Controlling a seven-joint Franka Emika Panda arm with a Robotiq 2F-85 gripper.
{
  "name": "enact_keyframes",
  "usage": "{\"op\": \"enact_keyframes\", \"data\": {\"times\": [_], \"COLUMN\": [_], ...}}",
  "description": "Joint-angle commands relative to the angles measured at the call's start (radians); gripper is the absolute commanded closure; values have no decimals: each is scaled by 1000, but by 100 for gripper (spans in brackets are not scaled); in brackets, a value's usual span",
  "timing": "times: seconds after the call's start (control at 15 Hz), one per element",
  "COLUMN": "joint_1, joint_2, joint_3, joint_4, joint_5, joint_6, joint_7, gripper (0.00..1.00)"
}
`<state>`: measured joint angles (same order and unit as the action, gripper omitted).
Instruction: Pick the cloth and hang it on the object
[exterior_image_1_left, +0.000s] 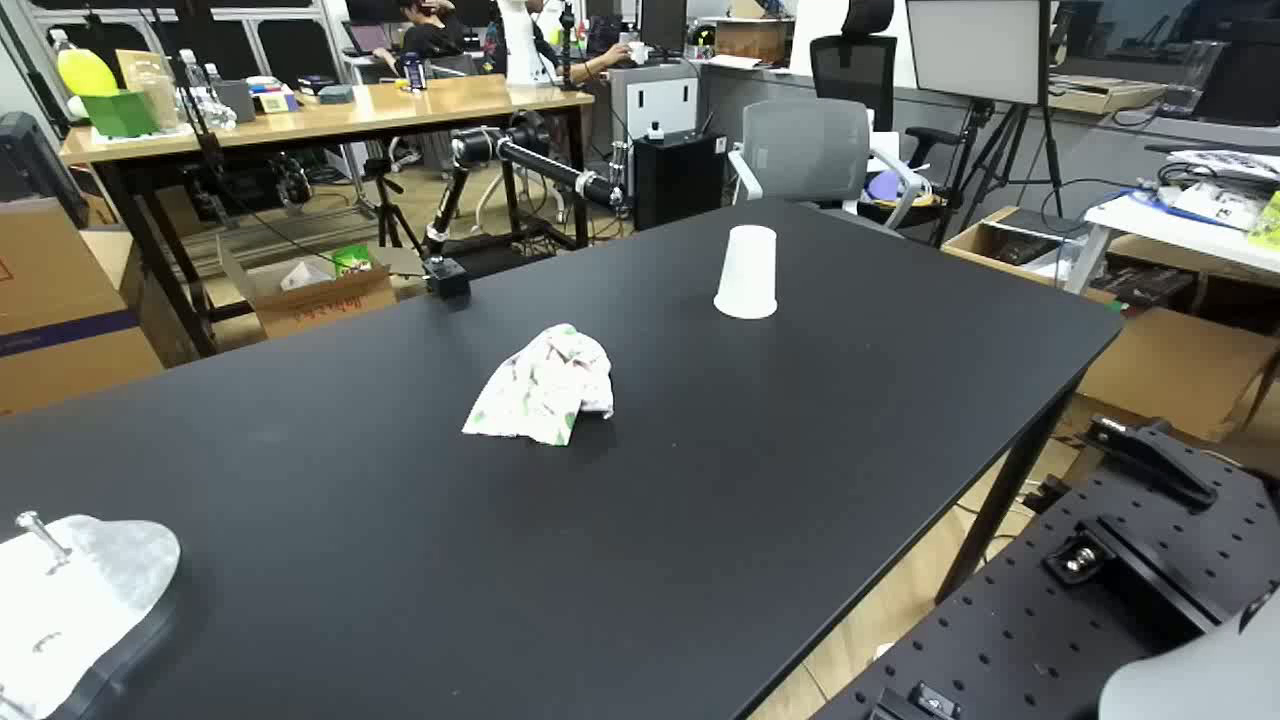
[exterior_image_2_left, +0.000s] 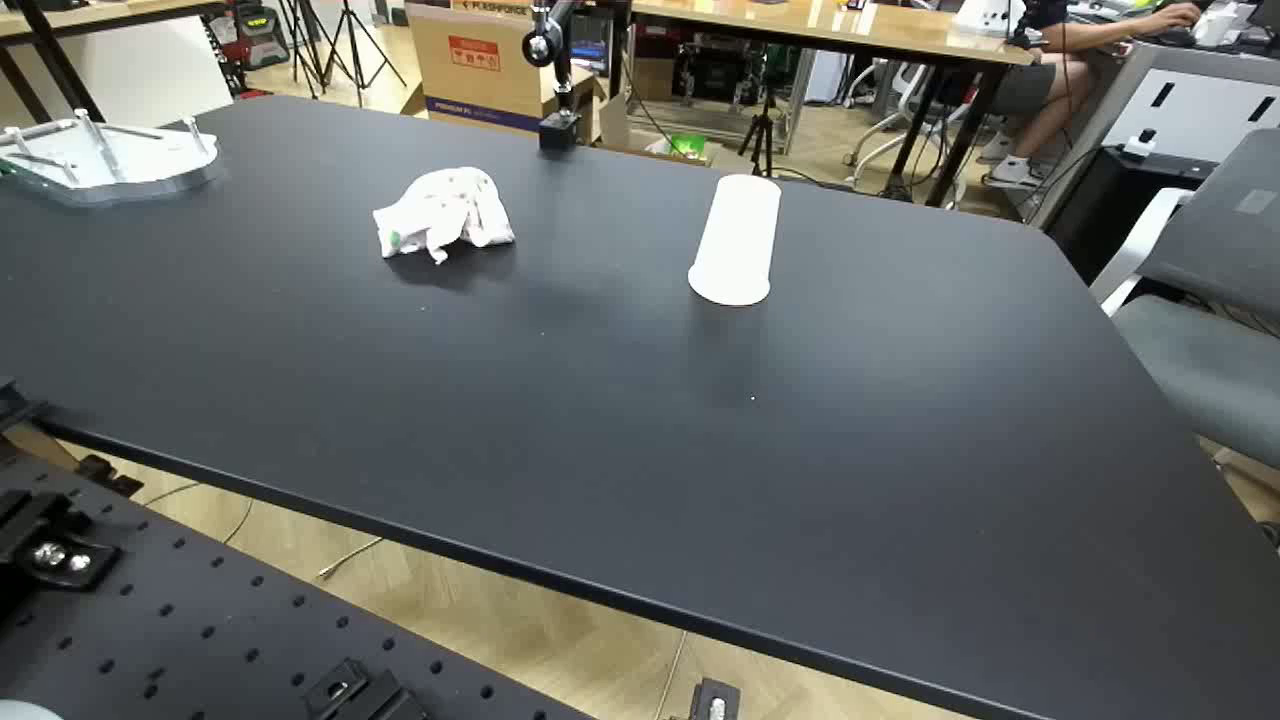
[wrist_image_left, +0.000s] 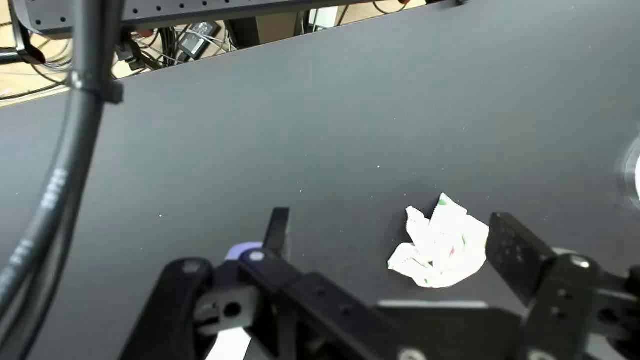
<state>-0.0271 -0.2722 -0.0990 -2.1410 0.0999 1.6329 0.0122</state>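
Note:
The cloth is white with small green and red marks and lies crumpled on the black table. It shows in both exterior views, as the cloth and the cloth, and in the wrist view, as the cloth. A white tapered cup stands upside down apart from the cloth; it also shows in an exterior view. My gripper is open and empty. In the wrist view the cloth appears between its fingers, nearer the right finger, with the table below. The gripper is out of both exterior views.
A pale plate with upright metal pegs lies on the table on the cloth's other side from the cup; it also shows in an exterior view. A black clamp mount is fixed at the table edge. A perforated black bench stands beside the table.

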Motion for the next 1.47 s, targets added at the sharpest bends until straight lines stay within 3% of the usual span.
{"op": "enact_keyframes", "data": {"times": [0.0, 0.73, 1.27, 1.4], "joint_1": [-13, -13, 71, 102], "joint_2": [2, 1, 173, 231], "joint_3": [12, 12, 179, 223], "joint_4": [2, 2, -31, -40], "joint_5": [3, 3, -76, -143], "joint_6": [-1, 1, 191, 281], "joint_7": [-3, -3, 147, 227], "gripper": [0, 0, 0, 0]}}
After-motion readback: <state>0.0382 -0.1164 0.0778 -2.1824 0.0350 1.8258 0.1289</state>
